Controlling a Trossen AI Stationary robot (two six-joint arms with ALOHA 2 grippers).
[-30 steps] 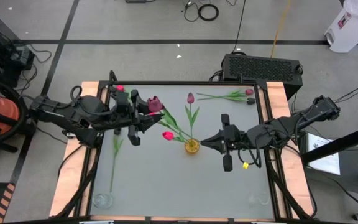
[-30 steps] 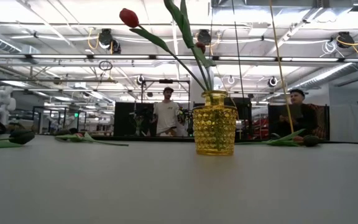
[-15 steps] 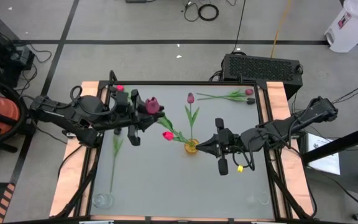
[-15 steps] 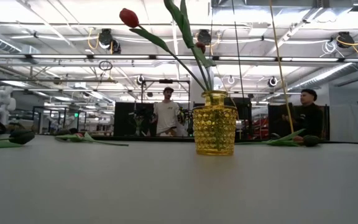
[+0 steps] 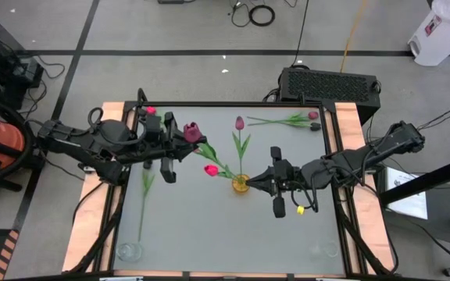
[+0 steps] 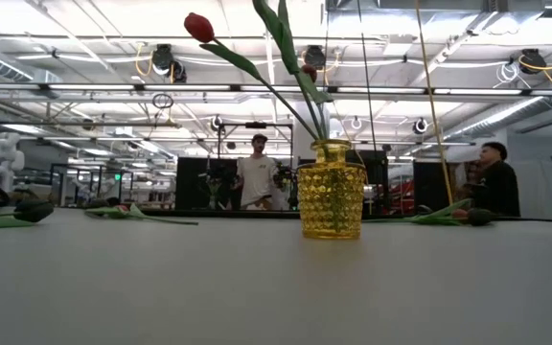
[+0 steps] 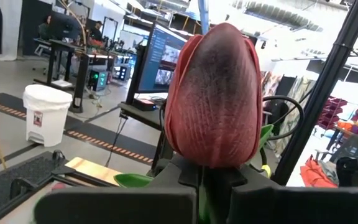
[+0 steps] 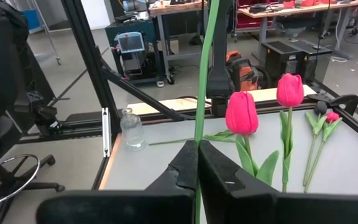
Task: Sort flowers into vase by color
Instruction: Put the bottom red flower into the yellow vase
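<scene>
The left gripper [image 5: 184, 148] is pinching a maroon tulip [image 5: 192, 131] by the stem, high over the table's [image 5: 209, 226] far left. The right gripper [image 5: 258, 181], fingers pressed together on a green stem [image 8: 205, 68], is held well above the yellow vase [image 5: 241, 184] holding two tulips.

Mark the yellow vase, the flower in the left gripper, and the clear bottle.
yellow vase [image 6: 332, 192], low view, on its bumpy glass belly.
maroon tulip [image 7: 213, 93], left wrist view, on its head.
clear bottle [image 8: 131, 132], right wrist view, on its body.
</scene>
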